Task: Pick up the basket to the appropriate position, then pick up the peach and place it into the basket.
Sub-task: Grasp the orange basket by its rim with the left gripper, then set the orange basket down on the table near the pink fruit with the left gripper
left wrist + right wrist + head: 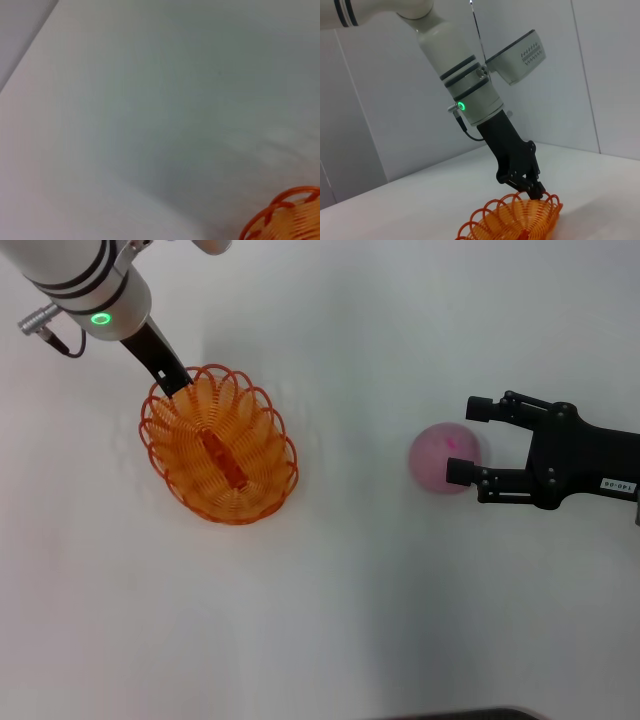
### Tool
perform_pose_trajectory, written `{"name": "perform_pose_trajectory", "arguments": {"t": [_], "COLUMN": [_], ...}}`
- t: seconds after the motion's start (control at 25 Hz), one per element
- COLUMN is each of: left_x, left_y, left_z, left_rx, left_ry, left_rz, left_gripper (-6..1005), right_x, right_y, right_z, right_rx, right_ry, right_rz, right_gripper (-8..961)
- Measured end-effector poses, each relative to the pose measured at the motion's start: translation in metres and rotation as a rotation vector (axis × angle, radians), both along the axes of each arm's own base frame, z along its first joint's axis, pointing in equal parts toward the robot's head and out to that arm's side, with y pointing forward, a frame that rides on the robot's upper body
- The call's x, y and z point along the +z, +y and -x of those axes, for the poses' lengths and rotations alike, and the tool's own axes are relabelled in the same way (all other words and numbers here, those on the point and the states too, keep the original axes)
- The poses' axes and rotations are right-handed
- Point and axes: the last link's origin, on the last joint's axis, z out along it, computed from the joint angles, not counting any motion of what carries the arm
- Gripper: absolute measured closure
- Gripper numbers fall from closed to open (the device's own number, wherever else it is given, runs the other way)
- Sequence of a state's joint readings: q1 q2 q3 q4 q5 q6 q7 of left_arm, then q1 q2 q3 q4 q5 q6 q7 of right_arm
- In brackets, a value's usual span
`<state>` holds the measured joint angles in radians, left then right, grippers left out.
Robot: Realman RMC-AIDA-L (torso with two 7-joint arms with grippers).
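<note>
Right end effector point(458, 441) spread wide, holding nothing, fingers raised near the peach point(443, 457) on the tabletop point(360, 590) — centre before you squeeze. Left end effector point(172, 381) pinches the basket point(219, 444) rim — keep it level.

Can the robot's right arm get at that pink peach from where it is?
Probably yes. The right gripper is open, its fingers raised near the peach, with nothing between them. The left gripper is away at the basket rim.
</note>
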<state>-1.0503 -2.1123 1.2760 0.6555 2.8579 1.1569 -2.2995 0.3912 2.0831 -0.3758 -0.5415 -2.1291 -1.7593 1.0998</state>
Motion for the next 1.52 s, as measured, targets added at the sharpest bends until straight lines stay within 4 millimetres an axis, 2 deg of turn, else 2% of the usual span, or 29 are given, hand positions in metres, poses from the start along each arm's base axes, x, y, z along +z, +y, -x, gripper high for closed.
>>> {"name": "perform_pose_trajectory", "arguments": {"t": [0.2,0.6,1.04,1.32,1.52], "left_x": [0.004,0.043,0.052,0.066,0.067], "left_y": [-0.002,-0.012,-0.013,-0.007,-0.008], "left_z": [0.0,-0.017,-0.018,-0.025,-0.019], "left_rx": [0.04,0.172,0.356,0.49,0.62], "left_ry": [-0.026,-0.19,-0.252,-0.372,-0.472], "left_rz": [0.004,-0.062,-0.127,-0.187,-0.242], "left_gripper": [949,956,966,965,965], "right_x": [0.0,0.005,0.018,0.033,0.044], "right_y": [0.0,0.002,0.009,0.017,0.021], "right_z": [0.0,0.0,-0.004,-0.008,-0.011], "right_rx": [0.001,0.003,-0.002,-0.007,0.001], "right_ry": [0.001,0.004,-0.022,-0.049,-0.079], "right_rz": [-0.001,-0.014,-0.022,-0.029,-0.03], "right_gripper": [12,12,12,12,12]}}
